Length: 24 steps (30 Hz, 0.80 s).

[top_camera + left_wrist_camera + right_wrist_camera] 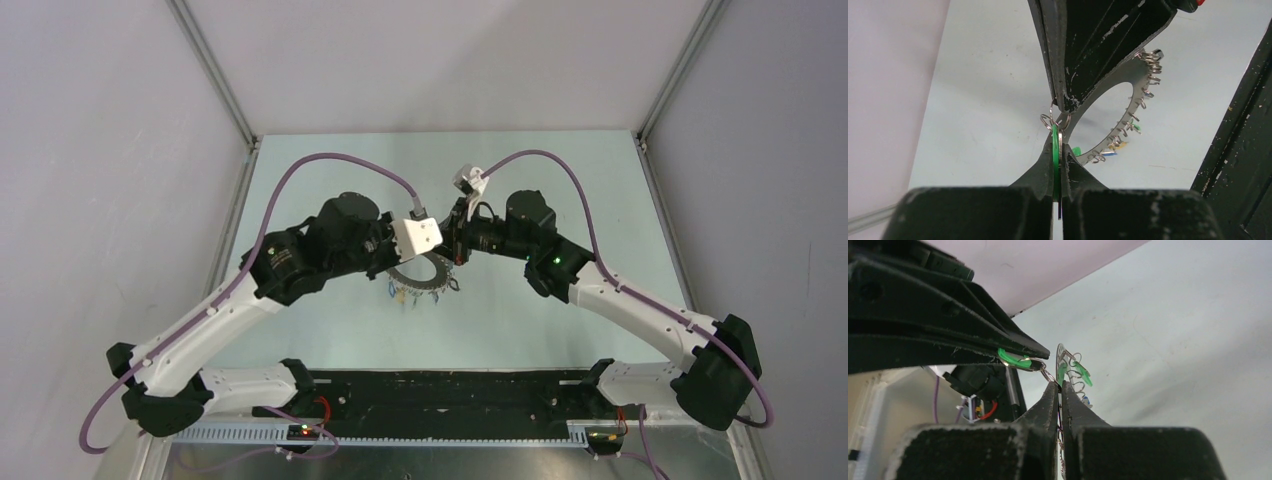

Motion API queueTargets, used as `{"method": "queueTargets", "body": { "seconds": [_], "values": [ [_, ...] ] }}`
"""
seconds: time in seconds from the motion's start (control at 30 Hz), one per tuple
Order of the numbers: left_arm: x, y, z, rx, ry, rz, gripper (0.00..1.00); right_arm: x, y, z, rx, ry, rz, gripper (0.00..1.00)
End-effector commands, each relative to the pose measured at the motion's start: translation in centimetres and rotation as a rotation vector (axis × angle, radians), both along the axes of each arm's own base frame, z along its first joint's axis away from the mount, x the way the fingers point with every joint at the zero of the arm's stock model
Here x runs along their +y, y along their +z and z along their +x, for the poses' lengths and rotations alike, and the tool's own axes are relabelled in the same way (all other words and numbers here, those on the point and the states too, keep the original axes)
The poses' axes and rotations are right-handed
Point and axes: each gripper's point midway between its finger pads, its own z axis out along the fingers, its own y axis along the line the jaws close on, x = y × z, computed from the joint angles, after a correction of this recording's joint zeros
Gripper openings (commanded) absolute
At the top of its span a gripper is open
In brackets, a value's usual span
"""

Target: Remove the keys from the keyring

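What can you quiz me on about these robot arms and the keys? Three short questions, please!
1. True or false: the left pincer is shut on a green key.
2. What does the right pincer grip? A) the keyring B) a spoon C) nothing
3. How many pincers are shut?
Key: 1 true; 2 A; 3 two.

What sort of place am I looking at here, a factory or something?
Most likely a robotics lab test cell, not a factory: two arms bolted to a pale table, boxed in by plain white walls on metal posts, with purple cables looping to each wrist, working only a keyring.
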Motion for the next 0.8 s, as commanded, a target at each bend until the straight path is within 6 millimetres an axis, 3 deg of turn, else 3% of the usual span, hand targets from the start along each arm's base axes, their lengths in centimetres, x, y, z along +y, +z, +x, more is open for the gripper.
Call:
{"method": "queueTargets", "body": {
  "seconds": [0.0,0.27,0.77],
  "values": [
    [-0.8,2.5,0.4,-0.097,-0.024,-0.087,0.0,-0.7,2.1,1.4,0.168,-0.135,0.075,0.0],
    [-1.4,1.9,0.4,-0.119,-0.033,-0.14,0.0,-1.5,2.9,2.6,0.387,-0.295,0.188,0.0],
    [-1.7,0.1,-0.4,-0.097,-0.022,-0.232,0.0,-3.7,4.0,4.0,0.493,-0.473,0.364,0.0]
  ]
}}
